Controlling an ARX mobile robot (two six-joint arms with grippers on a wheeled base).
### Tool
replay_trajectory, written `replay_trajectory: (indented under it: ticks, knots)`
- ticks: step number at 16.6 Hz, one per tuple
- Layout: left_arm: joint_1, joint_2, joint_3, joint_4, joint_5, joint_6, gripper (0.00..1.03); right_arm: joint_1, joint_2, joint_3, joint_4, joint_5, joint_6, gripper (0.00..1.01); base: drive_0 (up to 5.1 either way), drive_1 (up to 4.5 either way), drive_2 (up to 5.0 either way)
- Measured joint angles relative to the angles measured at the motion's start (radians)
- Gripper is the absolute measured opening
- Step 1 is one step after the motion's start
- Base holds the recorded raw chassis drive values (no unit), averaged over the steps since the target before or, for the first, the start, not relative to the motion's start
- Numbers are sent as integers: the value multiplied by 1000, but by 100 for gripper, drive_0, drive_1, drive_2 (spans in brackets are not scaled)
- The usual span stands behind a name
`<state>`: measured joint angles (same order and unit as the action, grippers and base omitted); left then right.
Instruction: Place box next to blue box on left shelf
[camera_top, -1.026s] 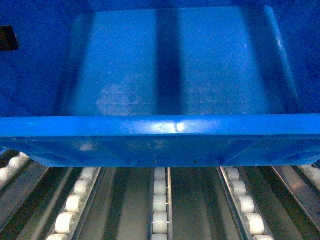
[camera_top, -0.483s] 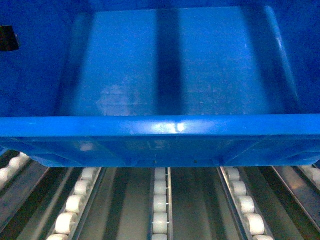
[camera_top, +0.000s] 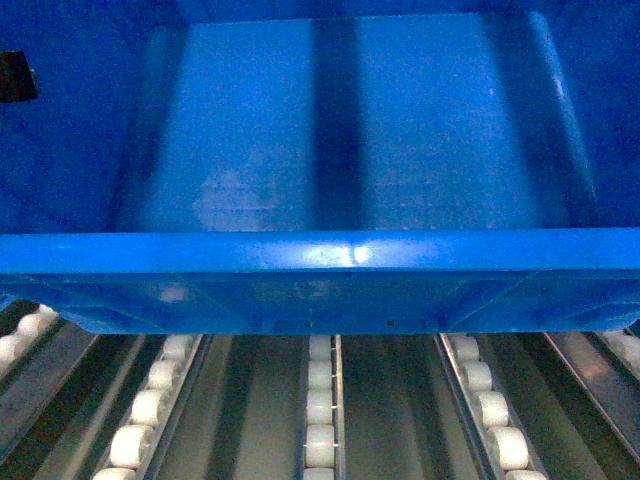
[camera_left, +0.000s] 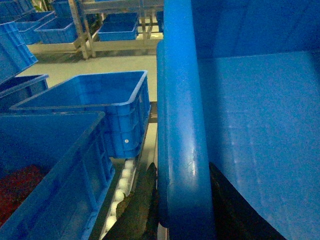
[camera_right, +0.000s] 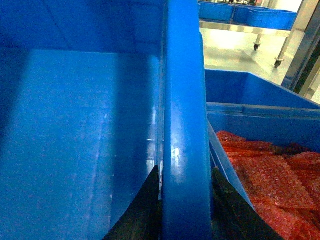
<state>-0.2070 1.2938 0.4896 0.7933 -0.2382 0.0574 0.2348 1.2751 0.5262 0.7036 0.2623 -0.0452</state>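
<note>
Both jaws are clamped on the box: our left gripper (camera_left: 182, 200) straddles its left rim, one finger outside the wall and one inside, and our right gripper (camera_right: 185, 200) bites the right rim the same way.

We hold the box (camera_top: 320, 180) level above the left shelf (camera_top: 320, 420), its near rim across the head view and the white rollers showing underneath; it does not look to be resting on them yet.

Off our left side stand two blue crates, a nearer one (camera_left: 55, 165) with something red inside and an empty one (camera_left: 100, 107) beyond it. Off our right side sits another crate (camera_right: 265, 150) full of red bubble-wrap, just beside our box.

To do this well, we judge we should lower both arms together so the floor meets the rollers flat, keep the gap to each neighbour even so no wall catches, and release only once the weight is on the rollers. Rollers may let the box creep, so we ease off gently.
</note>
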Motion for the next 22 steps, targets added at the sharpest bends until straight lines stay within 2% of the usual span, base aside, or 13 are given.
replay_trajectory:
  ticks: [14, 16, 18, 20, 21, 22]
  knots:
    - [0, 0, 0, 0, 0, 0, 19, 0, 0, 0, 0, 0, 0, 21, 0, 0, 0]
    - [-9, -5, 4, -48, -53, 16, 19, 0, -2, 4, -42, -17, 1, 21, 0, 0, 0]
    - [-4, -2, 4, -39, -58, 27, 19, 0, 1, 3, -48, -28, 16, 21, 0, 0, 0]
    - [21, 11, 4, -18, -53, 47, 19, 0, 12, 13, -107, -71, 57, 21, 0, 0, 0]
    - [44, 48, 4, -48, -50, 64, 19, -3, 56, 29, -201, -121, 106, 21, 0, 0, 0]
    - [57, 81, 4, -89, -38, 66, 19, -6, 98, 29, -237, -137, 133, 21, 0, 0, 0]
